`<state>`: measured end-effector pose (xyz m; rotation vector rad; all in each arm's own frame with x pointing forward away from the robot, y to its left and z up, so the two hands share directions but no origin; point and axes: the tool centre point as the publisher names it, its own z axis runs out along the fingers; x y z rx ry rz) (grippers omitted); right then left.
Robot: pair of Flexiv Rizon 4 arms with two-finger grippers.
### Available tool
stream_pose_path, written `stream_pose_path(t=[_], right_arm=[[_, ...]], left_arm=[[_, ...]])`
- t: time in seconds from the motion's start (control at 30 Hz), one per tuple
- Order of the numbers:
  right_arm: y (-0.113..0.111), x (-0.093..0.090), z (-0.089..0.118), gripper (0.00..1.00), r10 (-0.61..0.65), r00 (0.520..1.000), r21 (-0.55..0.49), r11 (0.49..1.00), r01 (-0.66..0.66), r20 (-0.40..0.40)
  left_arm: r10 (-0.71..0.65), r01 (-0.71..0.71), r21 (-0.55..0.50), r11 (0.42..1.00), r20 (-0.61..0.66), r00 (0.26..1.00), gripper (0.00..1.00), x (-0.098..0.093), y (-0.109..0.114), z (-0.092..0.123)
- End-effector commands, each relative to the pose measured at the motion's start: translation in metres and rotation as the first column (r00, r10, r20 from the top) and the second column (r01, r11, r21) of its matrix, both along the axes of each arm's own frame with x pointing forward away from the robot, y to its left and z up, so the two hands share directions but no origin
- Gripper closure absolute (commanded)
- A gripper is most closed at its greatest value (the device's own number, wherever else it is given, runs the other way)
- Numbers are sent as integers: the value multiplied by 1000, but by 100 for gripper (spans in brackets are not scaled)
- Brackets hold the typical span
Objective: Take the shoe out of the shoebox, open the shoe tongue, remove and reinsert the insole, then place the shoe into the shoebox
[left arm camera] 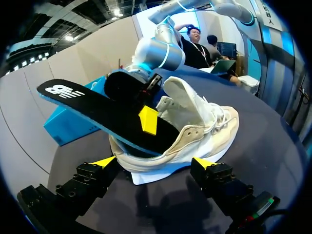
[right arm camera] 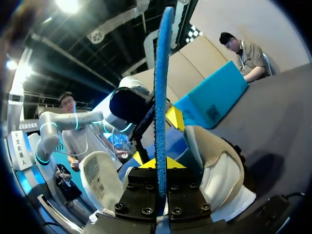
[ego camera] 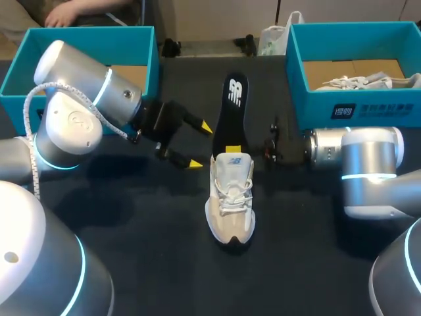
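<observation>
The shoe is stood upright on the counter between the two arms, toe towards the robot, so that its opening is presented to both. The insole is pinched edge-on between the closed fingers of the right gripper. Its near end is tucked into the heel opening and the rest is slanted up and away. This grip is judged to allow sliding along the shoe's length, though whether out or in cannot be told. The right arm is brought in low from the right, its wrist laid across behind the heel. The left gripper is held wide open and empty near the heel, fingers pointed at the shoe, apparently so that the shoe can be steadied.
</observation>
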<state>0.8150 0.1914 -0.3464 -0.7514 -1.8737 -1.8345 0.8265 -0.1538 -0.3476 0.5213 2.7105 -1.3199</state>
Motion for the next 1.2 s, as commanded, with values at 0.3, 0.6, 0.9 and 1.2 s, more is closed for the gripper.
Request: stream_pose_path(t=[0.3,0.6,0.9,1.2], right_arm=[[-2,-17,-11,100,3,999,-16,1000,-4,-49],[-4,-8,-3,90,-9,1000,-33,999,9,-7],[-3,-5,5,75,-21,999,-45,999,22,25],[-5,-2,15,75,-34,997,-60,997,38,66]], left_arm=[[-1,1,5,1000,0,1000,0,0,-1,0],[-1,1,5,1000,0,1000,0,0,-1,0],[-1,1,5,1000,0,1000,0,0,-1,0],[-1,1,5,1000,0,1000,0,0,-1,0]])
